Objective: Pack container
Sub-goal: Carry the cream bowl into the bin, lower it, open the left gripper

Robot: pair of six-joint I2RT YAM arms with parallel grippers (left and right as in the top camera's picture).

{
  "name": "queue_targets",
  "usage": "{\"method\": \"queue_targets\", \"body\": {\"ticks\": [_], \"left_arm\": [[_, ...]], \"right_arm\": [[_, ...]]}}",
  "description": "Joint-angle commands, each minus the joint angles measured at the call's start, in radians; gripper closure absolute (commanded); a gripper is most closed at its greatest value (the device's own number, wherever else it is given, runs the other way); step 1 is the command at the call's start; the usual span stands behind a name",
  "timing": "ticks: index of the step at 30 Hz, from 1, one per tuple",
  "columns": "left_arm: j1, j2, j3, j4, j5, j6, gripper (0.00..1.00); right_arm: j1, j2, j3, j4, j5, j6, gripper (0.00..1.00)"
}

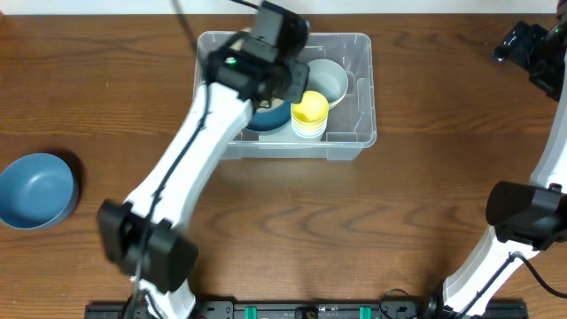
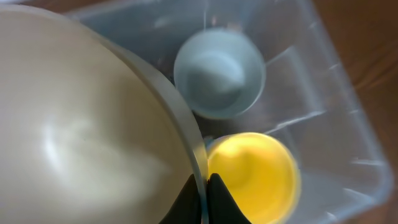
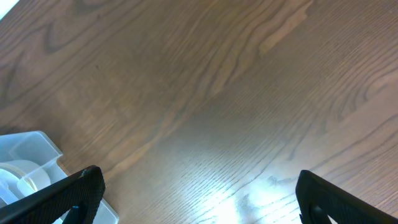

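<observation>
Left gripper (image 2: pixel 204 190) clamps round cream bowl's (image 2: pixel 81 137) rim over clear rectangular plastic bin (image 2: pixel 348 124).
My right gripper (image 3: pixel 199 196), three o'clock, gapes empty.

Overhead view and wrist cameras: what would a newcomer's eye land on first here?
The left gripper reaches into the clear container at the far middle of the table, pinched on the rim of a cream bowl. Inside stand a bright yellow cup and, beside it, a pale blue bowl. A lone blue bowl sits at the table's left edge, and the right gripper hangs open over the wood.
</observation>
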Motion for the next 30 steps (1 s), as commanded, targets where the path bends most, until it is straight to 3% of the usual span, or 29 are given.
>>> {"method": "queue_targets", "body": {"ticks": [1,14,20,30], "left_arm": [[0.003,0.057,0.005,0.002,-0.082,0.025,0.94],[0.005,0.169,0.005,0.013,-0.082,0.034,0.94],[0.008,0.169,0.005,0.023,-0.087,0.051,0.67],[0.094,0.077,0.005,-0.005,-0.093,0.020,0.66]], "right_arm": [[-0.006,-0.001,0.005,-0.001,0.008,-0.001,0.01],[-0.006,-0.001,0.005,-0.001,0.007,-0.001,0.01],[-0.006,-0.001,0.005,-0.001,0.007,-0.001,0.01],[-0.006,-0.001,0.005,-0.001,0.007,-0.001,0.01]]}}
